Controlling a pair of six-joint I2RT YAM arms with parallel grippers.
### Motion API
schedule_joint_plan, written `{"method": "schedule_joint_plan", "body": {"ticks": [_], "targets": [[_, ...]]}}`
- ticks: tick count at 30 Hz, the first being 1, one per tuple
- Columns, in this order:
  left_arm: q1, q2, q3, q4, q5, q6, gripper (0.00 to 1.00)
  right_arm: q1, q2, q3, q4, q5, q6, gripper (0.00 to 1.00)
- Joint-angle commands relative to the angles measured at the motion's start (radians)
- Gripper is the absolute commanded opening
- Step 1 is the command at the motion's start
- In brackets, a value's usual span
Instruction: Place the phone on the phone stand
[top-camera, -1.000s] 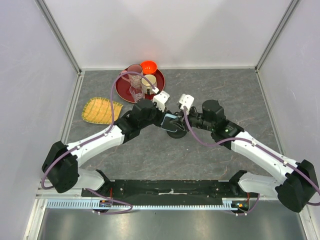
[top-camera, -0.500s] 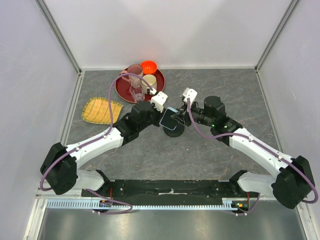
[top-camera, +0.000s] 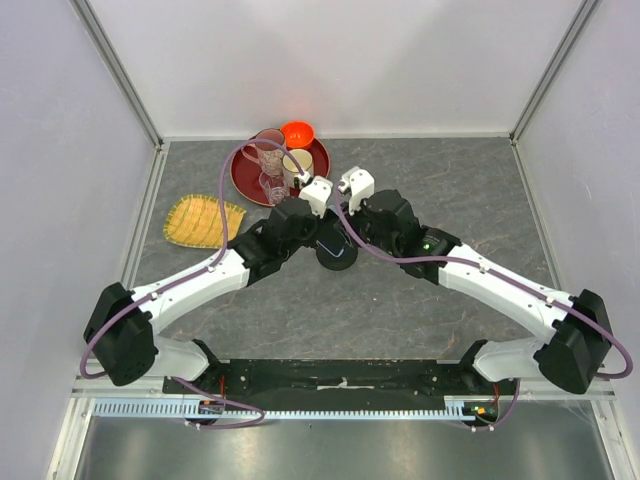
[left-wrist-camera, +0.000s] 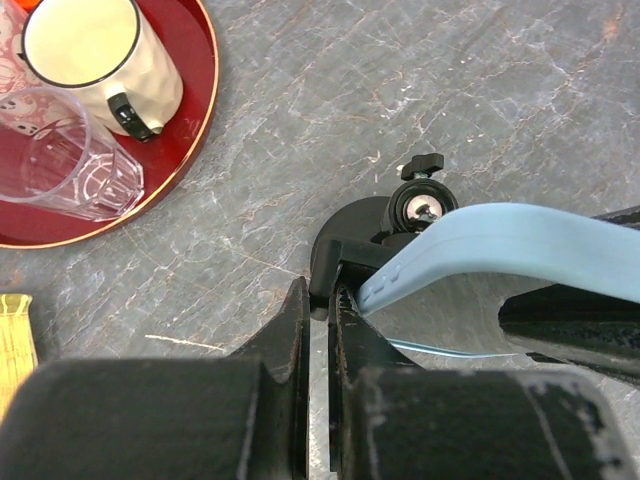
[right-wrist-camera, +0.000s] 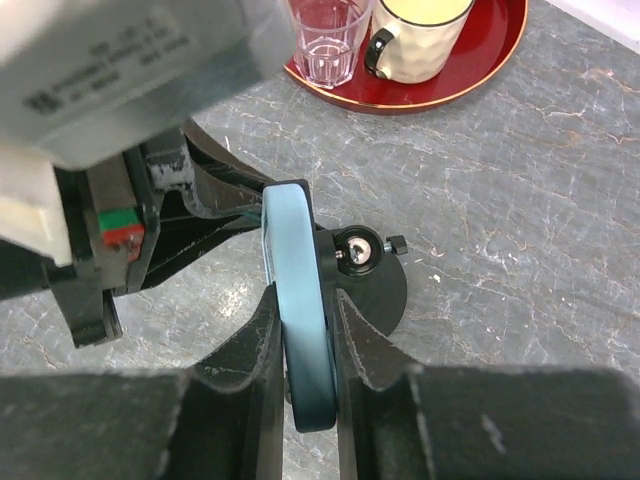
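The phone (right-wrist-camera: 297, 300), with a light blue rim, stands on edge between my right gripper's (right-wrist-camera: 305, 305) fingers, which are shut on it. It leans against the cradle of the black phone stand (right-wrist-camera: 385, 290), whose ball joint and round base show just right of it. In the left wrist view the phone's blue edge (left-wrist-camera: 500, 245) runs to the right over the stand's (left-wrist-camera: 352, 222) base. My left gripper (left-wrist-camera: 318, 292) is shut on the stand's black cradle arm. In the top view both grippers meet over the stand (top-camera: 337, 259); the phone (top-camera: 330, 241) is mostly hidden there.
A red tray (top-camera: 245, 180) at the back holds a cream mug (top-camera: 297, 163), clear glasses (top-camera: 272, 186) and an orange bowl (top-camera: 297, 132). A yellow woven plate (top-camera: 203, 220) lies at the left. The tray's rim (left-wrist-camera: 190, 150) is close behind my left gripper.
My right arm has swung left with the phone and brought it against the stand's cradle. The left gripper has stayed at the stand, which shifted slightly left.
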Motion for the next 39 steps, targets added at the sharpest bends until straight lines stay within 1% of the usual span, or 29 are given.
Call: {"method": "schedule_joint_plan", "body": {"ticks": [1, 3, 7, 10, 11, 12, 13, 15, 18, 21, 23, 25, 29, 31, 36, 37, 38, 39], "targets": [[0.043, -0.031, 0.058, -0.102, -0.336, -0.013, 0.02, -0.049, 0.022, 0.076, -0.242, 0.435, -0.049, 0.0], [0.043, -0.052, 0.059, -0.148, -0.269, -0.031, 0.02, -0.046, 0.054, 0.108, -0.273, 0.434, -0.049, 0.0], [0.043, -0.108, 0.049, -0.193, -0.192, -0.059, 0.02, -0.043, 0.104, 0.176, -0.338, 0.421, -0.009, 0.0], [0.043, -0.112, 0.093, -0.278, -0.115, -0.094, 0.02, -0.044, 0.114, 0.173, -0.348, 0.42, 0.036, 0.0], [0.043, -0.106, 0.128, -0.304, -0.096, -0.111, 0.02, -0.044, 0.12, 0.175, -0.348, 0.397, 0.045, 0.0], [0.043, -0.091, 0.144, -0.364, -0.095, -0.132, 0.02, -0.044, 0.123, 0.178, -0.348, 0.391, 0.045, 0.0], [0.043, -0.085, 0.16, -0.39, -0.095, -0.173, 0.02, -0.044, 0.129, 0.184, -0.346, 0.377, 0.047, 0.0], [0.043, -0.059, 0.199, -0.459, -0.095, -0.207, 0.02, -0.044, 0.147, 0.196, -0.345, 0.355, 0.036, 0.0], [0.043, -0.046, 0.219, -0.513, -0.103, -0.278, 0.02, -0.049, 0.175, 0.214, -0.342, 0.291, 0.022, 0.0], [0.042, -0.055, 0.21, -0.533, -0.124, -0.319, 0.02, -0.052, 0.186, 0.218, -0.342, 0.239, 0.019, 0.0], [0.043, -0.074, 0.19, -0.543, -0.164, -0.342, 0.02, -0.05, 0.19, 0.211, -0.336, 0.229, 0.014, 0.0], [0.043, -0.1, 0.167, -0.543, -0.18, -0.366, 0.02, -0.052, 0.193, 0.193, -0.326, 0.225, 0.01, 0.0], [0.043, -0.149, 0.119, -0.527, -0.277, -0.399, 0.02, -0.052, 0.189, 0.167, -0.326, 0.234, 0.008, 0.0], [0.043, -0.163, 0.098, -0.52, -0.292, -0.405, 0.02, -0.05, 0.18, 0.153, -0.323, 0.242, 0.002, 0.0], [0.043, -0.203, 0.064, -0.5, -0.237, -0.358, 0.03, -0.052, 0.178, 0.152, -0.317, 0.219, -0.03, 0.0], [0.043, -0.209, 0.061, -0.507, -0.198, -0.353, 0.04, -0.052, 0.18, 0.149, -0.306, 0.207, -0.038, 0.0], [0.043, -0.224, 0.058, -0.509, -0.169, -0.347, 0.09, -0.052, 0.183, 0.145, -0.296, 0.187, -0.042, 0.0], [0.043, -0.238, 0.052, -0.509, -0.142, -0.327, 0.11, -0.052, 0.186, 0.144, -0.285, 0.17, -0.044, 0.0]]}}
